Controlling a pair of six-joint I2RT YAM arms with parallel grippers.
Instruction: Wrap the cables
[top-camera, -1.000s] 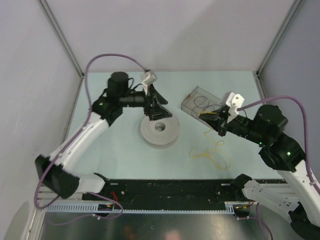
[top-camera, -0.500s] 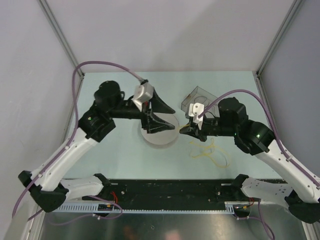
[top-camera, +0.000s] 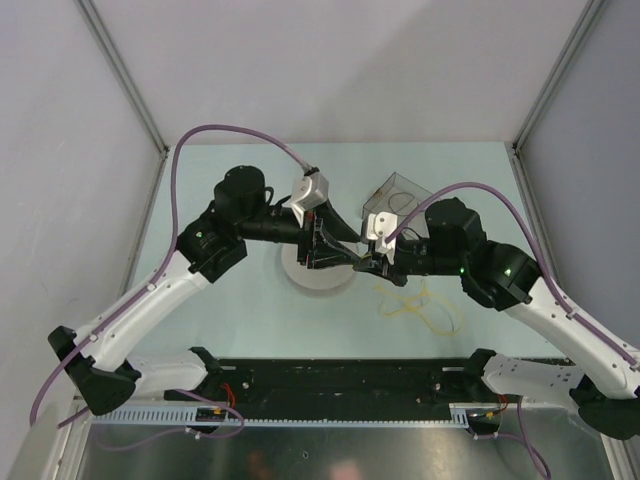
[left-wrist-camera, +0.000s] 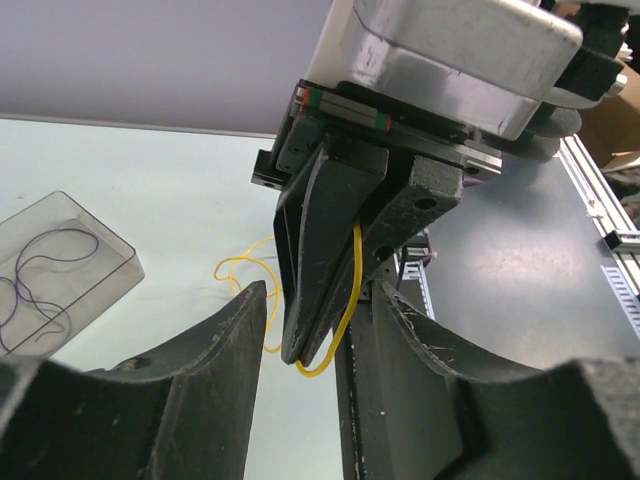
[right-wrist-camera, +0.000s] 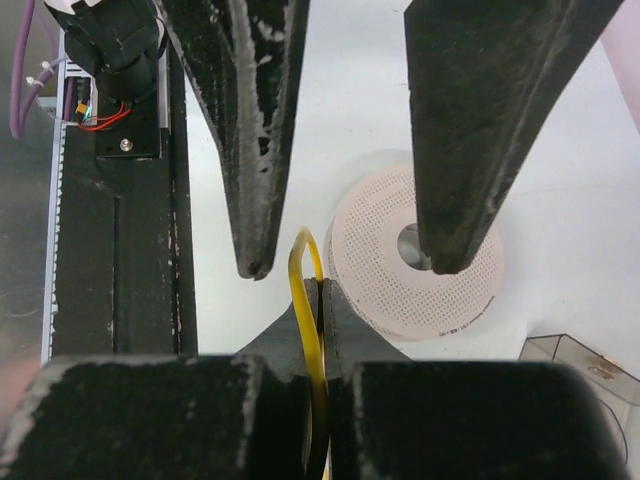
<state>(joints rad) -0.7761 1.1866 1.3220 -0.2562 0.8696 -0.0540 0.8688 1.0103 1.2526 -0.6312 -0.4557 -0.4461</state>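
Yel. cables (right-wrist-camera: 310, 340), wht dotted disc (right-wrist-camera: 365, 265)

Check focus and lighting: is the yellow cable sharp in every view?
Top external: even, soft light, no glare; the yellow cable is thin but readable. Left wrist: cable crisp, sheen on the silver housing. Right wrist: cable sharp; the right gripper, near the lens, is almost black and soft-edged.

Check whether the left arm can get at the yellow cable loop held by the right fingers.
Probably yes: the left fingers stand open either side of the cable loop, which sticks out past the shut right fingers, nothing between.
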